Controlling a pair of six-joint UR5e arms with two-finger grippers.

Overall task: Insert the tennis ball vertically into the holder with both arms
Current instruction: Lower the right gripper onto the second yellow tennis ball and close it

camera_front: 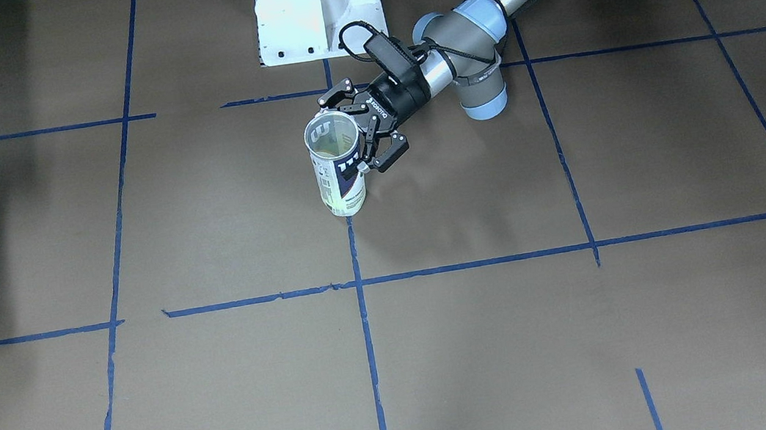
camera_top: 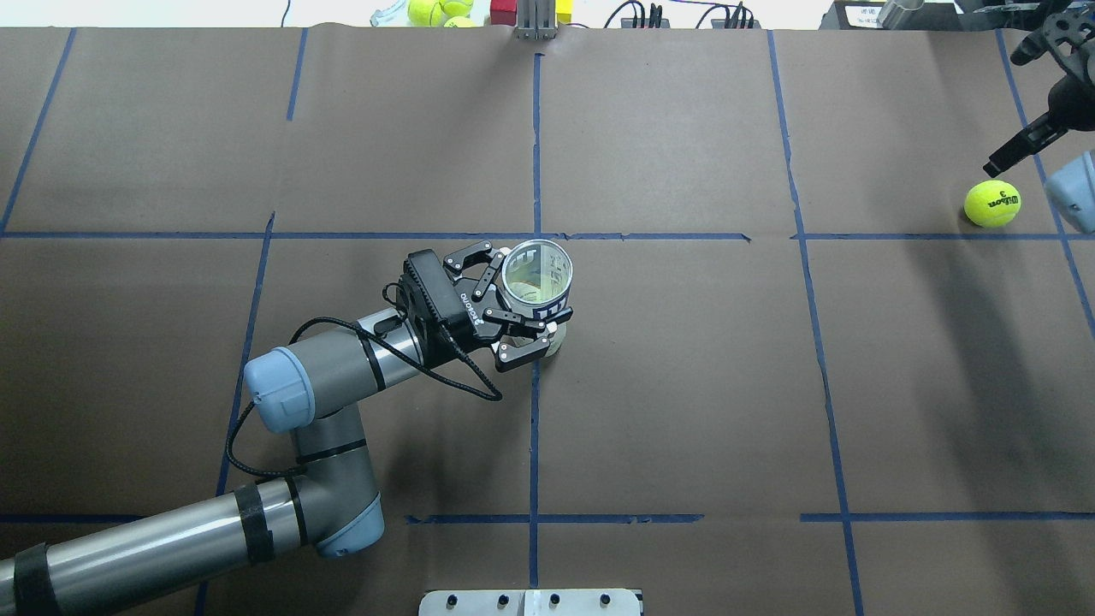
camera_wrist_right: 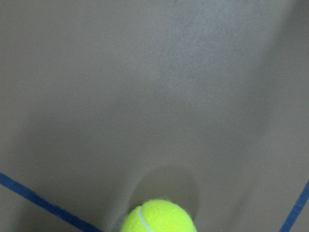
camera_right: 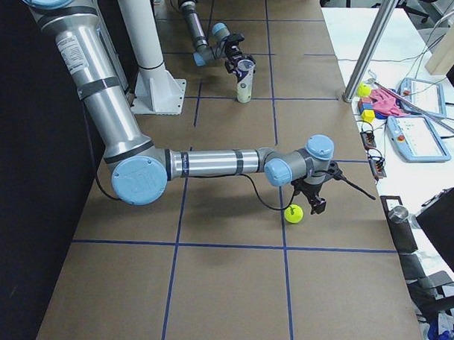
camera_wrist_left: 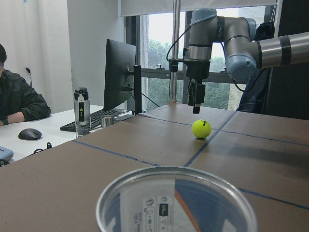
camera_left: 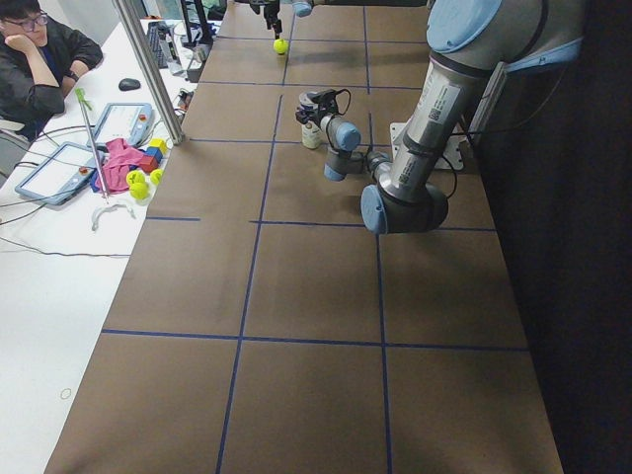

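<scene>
The holder (camera_top: 537, 275), a clear Wilson tennis-ball can, stands upright with its mouth open, just left of centre in the overhead view, by the middle blue tape line (camera_top: 535, 428). Its bottom looks pale yellowish; can't tell if anything sits inside. The left gripper (camera_top: 523, 293) reaches in from lower left, a finger on either side of the can, clamped on its wall. One tennis ball (camera_top: 992, 204) lies on the brown mat at upper right, well apart from the can. The right gripper (camera_wrist_left: 195, 107) hangs just above it, pointing down, not touching; fingers spread. Reads as the pick-up step: can steadied, ball not yet grasped. Next move likely needs the right gripper centred over the ball, lowered astride it and closed, then a carry to the can's mouth. Count: one holder, one ball on the mat, two arms, two grippers. At least two more yellow balls (camera_top: 425, 10) beyond the top edge. One person (camera_left: 39, 59) at the white desk.
</scene>
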